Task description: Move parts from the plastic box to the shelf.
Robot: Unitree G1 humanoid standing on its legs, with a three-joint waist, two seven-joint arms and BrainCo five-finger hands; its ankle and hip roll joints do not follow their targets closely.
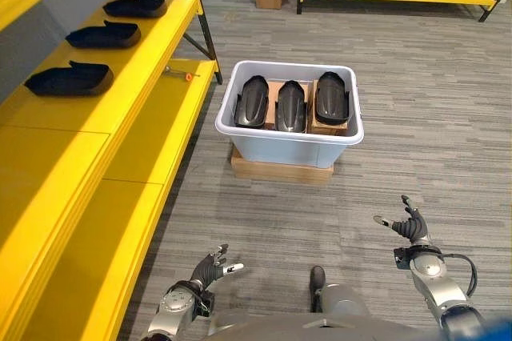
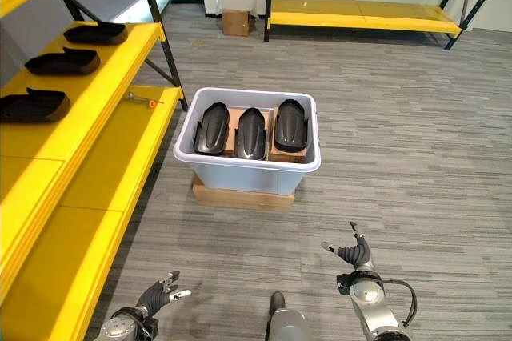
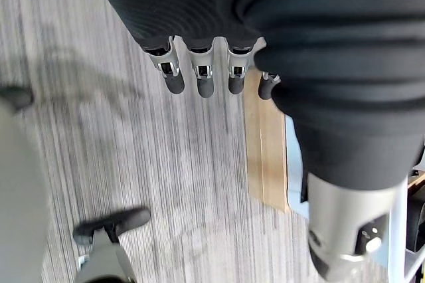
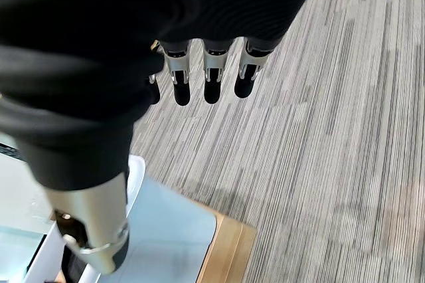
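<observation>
Three black parts [image 1: 290, 105] stand side by side in the plastic box [image 1: 288, 146] on its wooden base on the floor, while three more already lie along the yellow shelf [image 1: 120, 89]. The left hand [image 1: 210, 267] and right hand [image 1: 410, 226] hang low, well short of the box, fingers released and holding nothing. I judge this the approach before another pick: the next move calls for reaching into the box and closing on one part.

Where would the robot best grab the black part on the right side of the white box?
Probably from above, fingers around the narrower upper end of the right black part. It sits in the plastic box, rounded back up, its long sides close to the neighbouring part and the box wall.
</observation>
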